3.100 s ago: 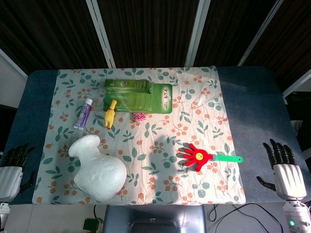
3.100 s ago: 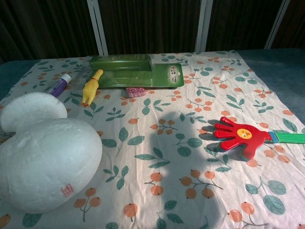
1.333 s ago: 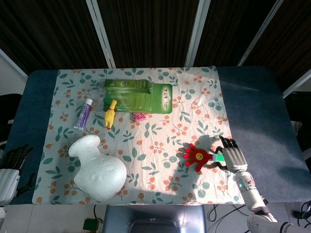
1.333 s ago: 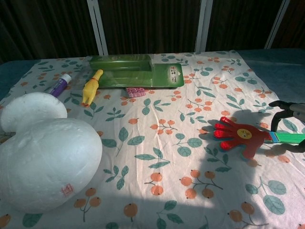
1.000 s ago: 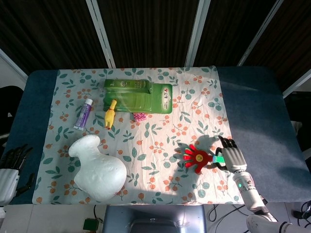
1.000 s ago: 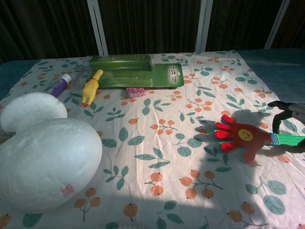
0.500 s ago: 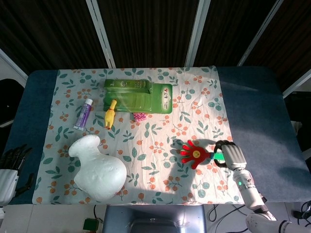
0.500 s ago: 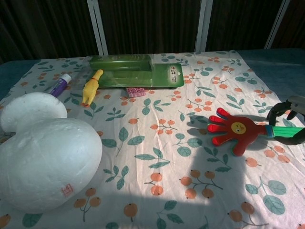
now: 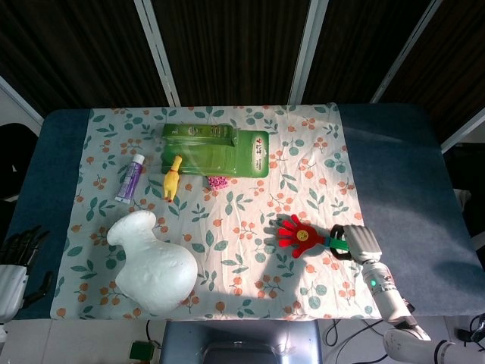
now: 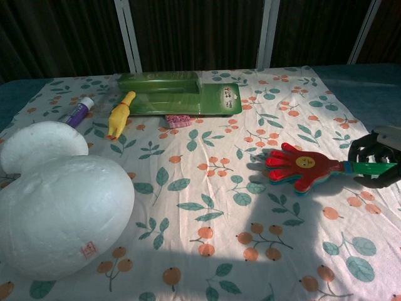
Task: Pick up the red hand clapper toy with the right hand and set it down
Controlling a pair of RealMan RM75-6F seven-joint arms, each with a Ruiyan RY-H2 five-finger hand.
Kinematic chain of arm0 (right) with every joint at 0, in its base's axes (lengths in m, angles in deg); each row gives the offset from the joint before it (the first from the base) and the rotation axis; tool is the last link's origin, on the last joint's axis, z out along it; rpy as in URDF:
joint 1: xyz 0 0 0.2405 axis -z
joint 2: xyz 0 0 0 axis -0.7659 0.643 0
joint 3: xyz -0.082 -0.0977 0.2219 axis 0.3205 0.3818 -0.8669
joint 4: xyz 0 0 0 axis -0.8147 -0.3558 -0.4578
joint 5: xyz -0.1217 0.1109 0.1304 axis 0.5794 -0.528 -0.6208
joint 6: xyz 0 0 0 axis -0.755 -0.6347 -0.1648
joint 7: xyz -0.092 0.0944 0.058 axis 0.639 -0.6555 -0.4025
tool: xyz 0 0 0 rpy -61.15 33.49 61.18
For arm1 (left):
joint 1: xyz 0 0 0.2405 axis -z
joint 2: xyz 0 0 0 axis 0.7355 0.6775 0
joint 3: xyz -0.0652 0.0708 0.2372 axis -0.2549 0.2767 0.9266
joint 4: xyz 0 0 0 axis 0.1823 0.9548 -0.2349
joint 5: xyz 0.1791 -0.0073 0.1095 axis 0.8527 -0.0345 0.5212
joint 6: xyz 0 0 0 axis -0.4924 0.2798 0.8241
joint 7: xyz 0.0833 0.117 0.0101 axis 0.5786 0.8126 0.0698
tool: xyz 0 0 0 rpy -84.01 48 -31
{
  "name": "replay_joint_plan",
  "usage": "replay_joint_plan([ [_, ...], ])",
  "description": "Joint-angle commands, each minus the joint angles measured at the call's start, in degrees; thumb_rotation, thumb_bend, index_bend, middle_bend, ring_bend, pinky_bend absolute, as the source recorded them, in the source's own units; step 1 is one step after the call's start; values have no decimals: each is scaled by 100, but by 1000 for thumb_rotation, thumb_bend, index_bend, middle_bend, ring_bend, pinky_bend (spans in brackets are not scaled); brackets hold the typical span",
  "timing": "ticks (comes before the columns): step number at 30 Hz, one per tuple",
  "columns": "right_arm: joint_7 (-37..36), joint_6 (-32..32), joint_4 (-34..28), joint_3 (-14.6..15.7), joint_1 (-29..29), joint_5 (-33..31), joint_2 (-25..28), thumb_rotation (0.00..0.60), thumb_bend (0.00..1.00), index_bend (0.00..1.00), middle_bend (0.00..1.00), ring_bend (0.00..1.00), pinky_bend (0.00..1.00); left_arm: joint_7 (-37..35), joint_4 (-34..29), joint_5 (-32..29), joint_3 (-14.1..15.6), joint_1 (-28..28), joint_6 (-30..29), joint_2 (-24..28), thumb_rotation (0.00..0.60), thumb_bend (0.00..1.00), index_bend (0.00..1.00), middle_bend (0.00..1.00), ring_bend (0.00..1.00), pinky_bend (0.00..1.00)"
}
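Note:
The red hand clapper toy (image 9: 298, 236) (image 10: 299, 165) has a yellow face on its palm and a green handle. It hangs just above the floral cloth near the front right, its shadow beneath it. My right hand (image 9: 356, 243) (image 10: 374, 162) grips the green handle, fingers curled around it, at the right edge of the chest view. My left hand (image 9: 17, 254) rests at the table's front left edge, fingers apart, holding nothing; the chest view does not show it.
A large white foam vase (image 9: 151, 262) (image 10: 56, 200) lies at the front left. Farther back are a green blister pack (image 9: 216, 150) (image 10: 178, 93), a yellow rubber chicken (image 9: 173, 177) (image 10: 119, 114), a white-capped purple tube (image 9: 129, 179) (image 10: 78, 111) and a small pink item (image 9: 218, 182).
My right hand reached in from the right, closed on the green handle and lifted the clapper, carrying it a little to the left. The left hand stayed put.

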Motion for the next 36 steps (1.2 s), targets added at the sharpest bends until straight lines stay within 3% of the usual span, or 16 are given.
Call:
replay_joint_plan([
  [1,-124,-26,12,-32,-15,-21,-5,600,547,898,763,856,971,-1,-2,0,0,-2,-2,3,600,455,38,0,0,88],
  [6,-826,49,147,-91,22,221,-105,600,546,870,797,899,1000,6,-8,0,0,-13,-14,8,600,455,38,0,0,88],
  [13,-2674,585,624,-56,197,1142,-295,600,547,858,802,917,1000,15,-6,-7,-5,-25,-26,6,600,456,38,0,0,88],
  [20,-4841,2027,1509,131,248,2491,-670,600,547,836,802,922,1000,49,-15,-10,-10,-20,-12,-4,600,455,33,0,0,88],
  [23,-5537,2910,1821,-2,247,2833,-865,600,547,826,802,925,1000,61,-18,-24,-15,-14,7,-9,600,455,32,0,0,88],
  [30,-5735,3664,1979,-239,175,2987,-977,600,547,821,802,938,1000,67,-13,-45,-18,0,45,-16,600,456,32,0,0,88],
  [36,-4008,2078,1226,163,20,2555,-297,600,547,822,802,948,1000,72,-16,-38,-15,7,60,-17,600,459,31,0,0,88],
])
